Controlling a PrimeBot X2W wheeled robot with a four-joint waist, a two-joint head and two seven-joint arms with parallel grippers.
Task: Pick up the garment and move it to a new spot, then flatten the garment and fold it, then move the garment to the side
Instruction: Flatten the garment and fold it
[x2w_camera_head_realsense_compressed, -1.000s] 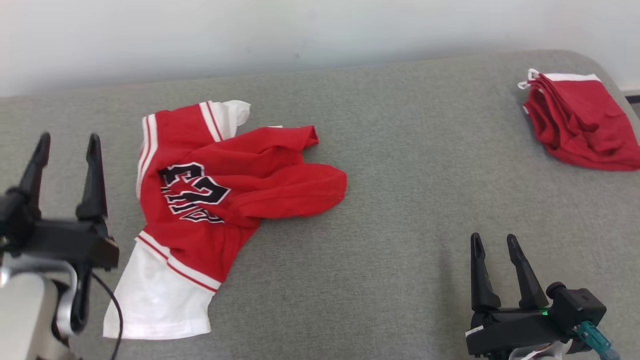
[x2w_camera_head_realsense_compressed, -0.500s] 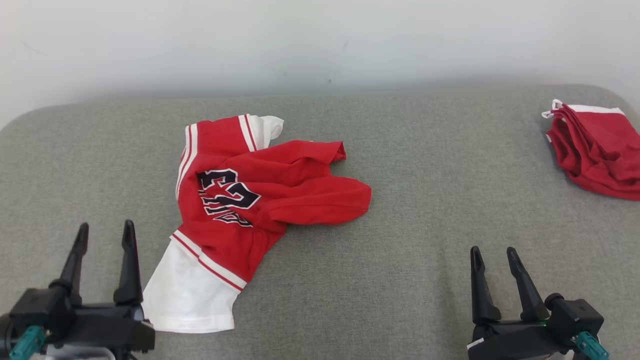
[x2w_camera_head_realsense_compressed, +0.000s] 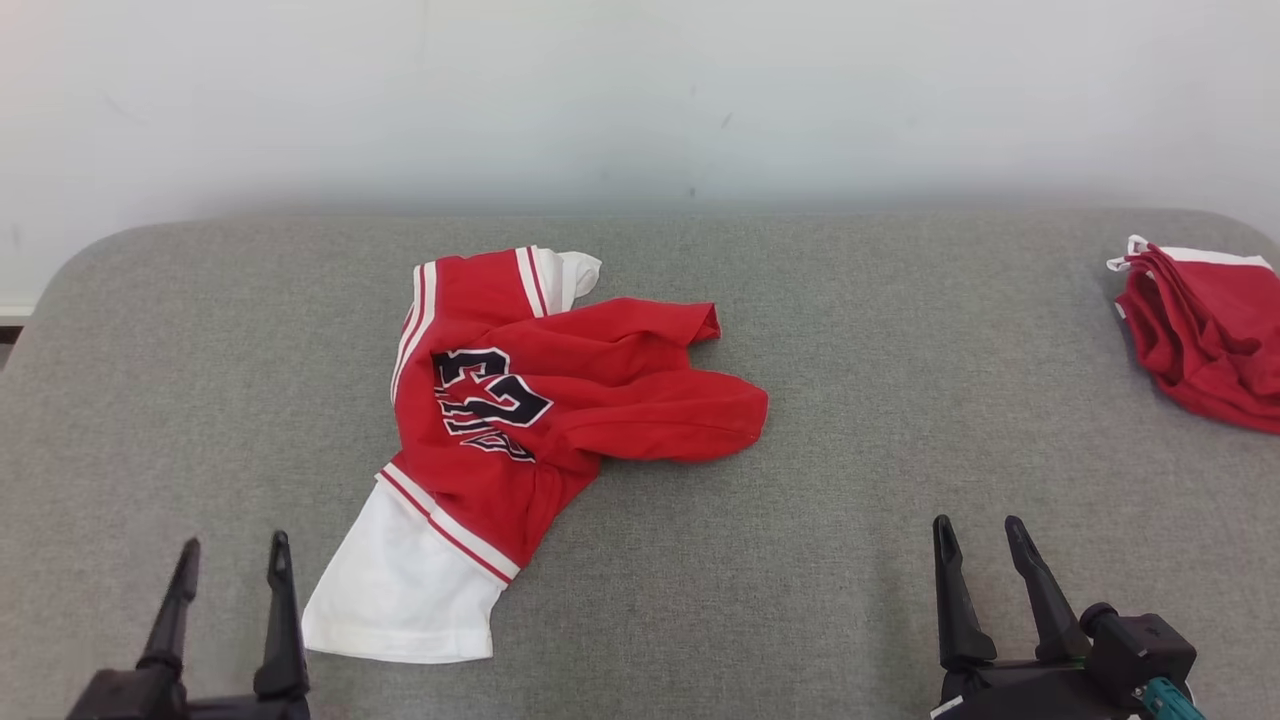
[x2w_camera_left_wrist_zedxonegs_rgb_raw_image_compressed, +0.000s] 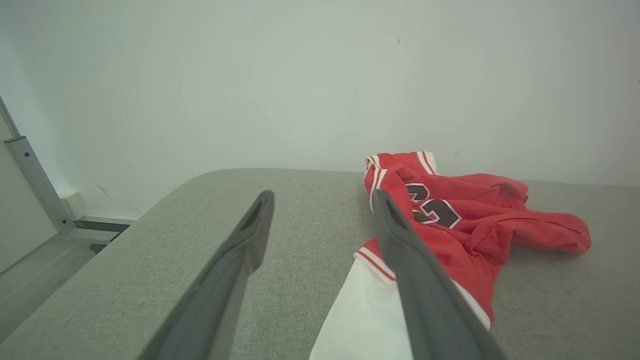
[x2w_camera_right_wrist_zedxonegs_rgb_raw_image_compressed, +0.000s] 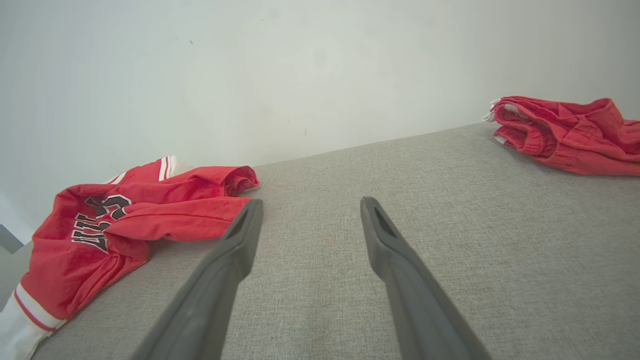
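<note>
The left gripper (x2w_camera_head_realsense_compressed: 234, 542) stood released, fingers apart with nothing between them, low in the bottom left of the head view. A second earlier it had been raised at the left edge, level with the garment's printed chest. It had since drawn back toward the robot, and its tips now sat beside the white hem panel without touching it. The right gripper (x2w_camera_head_realsense_compressed: 976, 522), also spread and empty, sat at the bottom right, much as before.

The whole head view had shifted too, with more wall above and the grey padded surface (x2w_camera_head_realsense_compressed: 850, 450) lower in frame, so the camera had moved, not the cloth. The red and white garment (x2w_camera_head_realsense_compressed: 520, 400) lay left of centre, crumpled, its shape unchanged.

By my judgement nothing was gripped and the left arm was still moving, so flattening and folding lay ahead.

The left gripper's body was cut off by the bottom edge. A red fold covered part of the dark number and lettering. A second red cloth pile (x2w_camera_head_realsense_compressed: 1200, 340) ran off the right edge. Which garment layers lay underneath could not be made out.
</note>
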